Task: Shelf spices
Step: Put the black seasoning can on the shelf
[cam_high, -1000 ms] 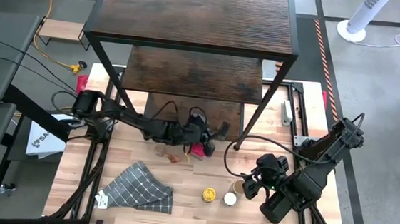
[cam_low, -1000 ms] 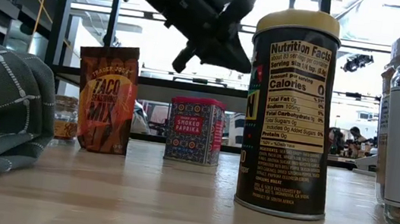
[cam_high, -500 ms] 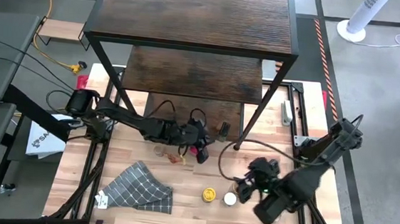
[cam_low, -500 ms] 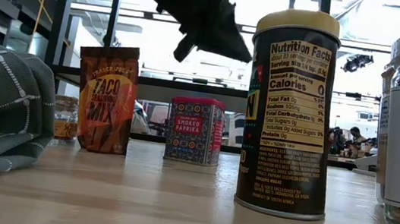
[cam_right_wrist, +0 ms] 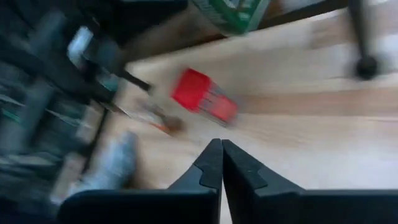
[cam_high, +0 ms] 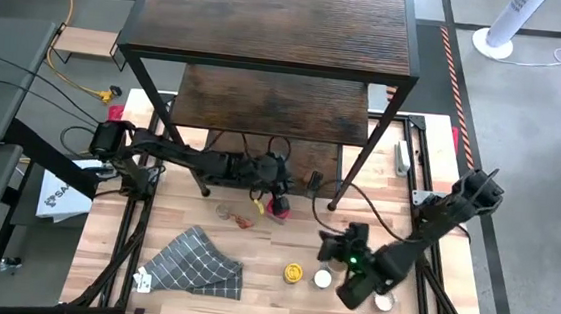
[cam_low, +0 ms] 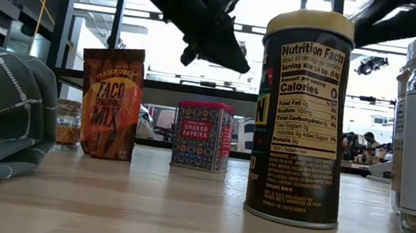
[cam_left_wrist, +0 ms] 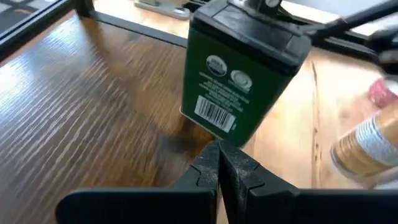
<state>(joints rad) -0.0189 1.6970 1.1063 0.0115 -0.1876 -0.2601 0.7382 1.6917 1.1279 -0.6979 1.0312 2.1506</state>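
The spices lay spread on the light-wood desk (cam_high: 251,275) before the tall dark-brown wooden shelf (cam_high: 281,22): overhead, a yellow-lidded tin (cam_high: 294,272) and white-lidded jar (cam_high: 322,278) near the front edge, a red paprika tin (cam_high: 279,207) by the bottom board.

Low view: an orange taco-mix pouch (cam_low: 109,102) stood upright; bright room behind.

Left wrist: the left fingers (cam_left_wrist: 219,163), shut and empty, faced a green box (cam_left_wrist: 242,68) on the shelf board, seemingly placed.

Right wrist: the right fingers (cam_right_wrist: 221,163) were shut, empty; they would need opening to pick next.
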